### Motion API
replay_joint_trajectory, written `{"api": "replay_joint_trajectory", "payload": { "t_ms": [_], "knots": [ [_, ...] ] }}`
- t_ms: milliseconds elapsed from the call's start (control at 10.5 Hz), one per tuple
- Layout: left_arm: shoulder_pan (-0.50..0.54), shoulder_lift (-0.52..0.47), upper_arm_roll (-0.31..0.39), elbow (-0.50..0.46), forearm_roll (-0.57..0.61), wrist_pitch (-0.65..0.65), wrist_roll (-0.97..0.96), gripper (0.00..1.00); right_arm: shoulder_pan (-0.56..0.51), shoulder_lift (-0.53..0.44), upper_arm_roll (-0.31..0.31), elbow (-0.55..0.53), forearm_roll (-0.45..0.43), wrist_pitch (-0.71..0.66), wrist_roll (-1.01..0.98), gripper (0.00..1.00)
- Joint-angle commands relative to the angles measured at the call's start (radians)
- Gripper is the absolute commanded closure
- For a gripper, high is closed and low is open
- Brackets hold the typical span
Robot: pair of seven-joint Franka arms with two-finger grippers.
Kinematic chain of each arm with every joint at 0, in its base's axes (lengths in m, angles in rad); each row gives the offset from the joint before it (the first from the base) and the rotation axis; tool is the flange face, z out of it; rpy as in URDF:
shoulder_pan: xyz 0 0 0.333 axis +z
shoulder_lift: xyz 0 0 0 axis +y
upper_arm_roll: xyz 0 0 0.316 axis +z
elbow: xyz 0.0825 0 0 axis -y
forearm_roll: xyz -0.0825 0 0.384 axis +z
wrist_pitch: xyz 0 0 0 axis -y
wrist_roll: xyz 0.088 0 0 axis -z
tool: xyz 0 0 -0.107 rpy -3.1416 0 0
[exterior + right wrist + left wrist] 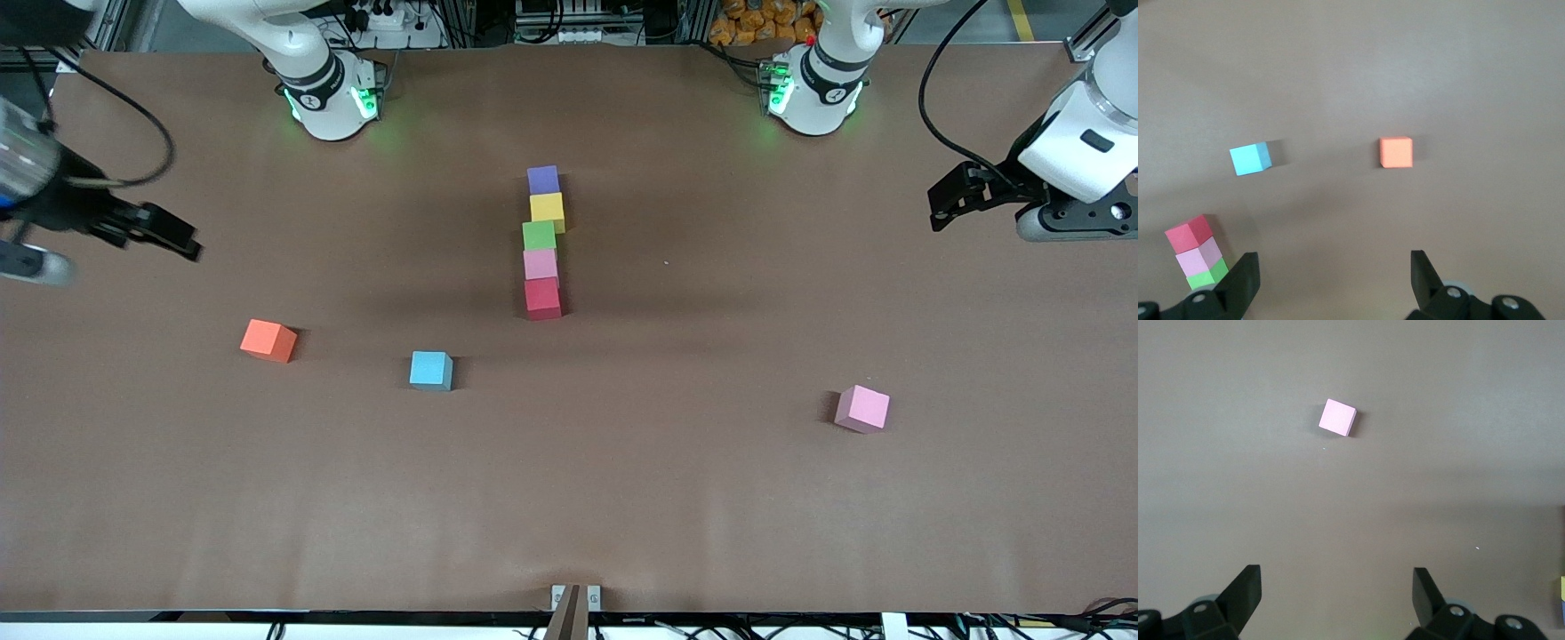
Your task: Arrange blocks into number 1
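Front view shows a column of five small matte cubes standing in the upper middle of the frame on the brown table [711,498]: a purple cube [543,179] at the top, then a yellow cube [548,211], a green cube [539,235], a pink cube [540,263] and a red cube [542,298] at the bottom, each touching the next, though the yellow one sits slightly off line from the others. This column reads as the stem of the number 1 and looks largely built. Three cubes lie loose and well apart from it: an orange cube [268,340] at lower left, a light blue cube [431,370] between it and the column, and a second pink cube [861,408] at lower right. These three are probably what is left to place, perhaps as a flag or base for the digit, and the stem may need straightening. The right gripper [178,238] hangs at the frame's left edge over bare table, jaws wide apart and holding nothing; its wrist view looks down on the orange and light blue cubes. The left gripper [949,203] hangs at the frame's right edge, likewise wide open and empty, with the loose pink cube in its wrist view.
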Motion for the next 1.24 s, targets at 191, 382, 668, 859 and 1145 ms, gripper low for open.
{"api": "replay_joint_trajectory", "payload": {
  "t_ms": [191,382,668,859,1145],
  "knots": [
    [0.005,-0.024,-0.002,-0.025,-0.02,0.013,0.019,0.0,-0.106,-0.084,0.019,-0.041,-0.026,-0.029,-0.146,0.0],
    [0.005,-0.024,-0.002,-0.025,-0.02,0.015,0.019,0.0,-0.123,-0.095,0.019,-0.039,-0.064,-0.042,-0.218,0.0],
    [0.008,-0.023,-0.002,-0.026,-0.02,0.015,0.019,0.0,-0.134,-0.097,0.015,-0.038,-0.066,-0.045,-0.254,0.0],
    [0.005,-0.018,-0.001,-0.025,-0.019,0.015,0.019,0.0,-0.131,-0.091,0.01,-0.032,-0.066,-0.057,-0.255,0.0],
    [0.003,-0.018,-0.002,-0.025,-0.019,0.015,0.02,0.0,-0.135,-0.089,0.01,-0.033,-0.066,-0.057,-0.259,0.0]
  ]
}}
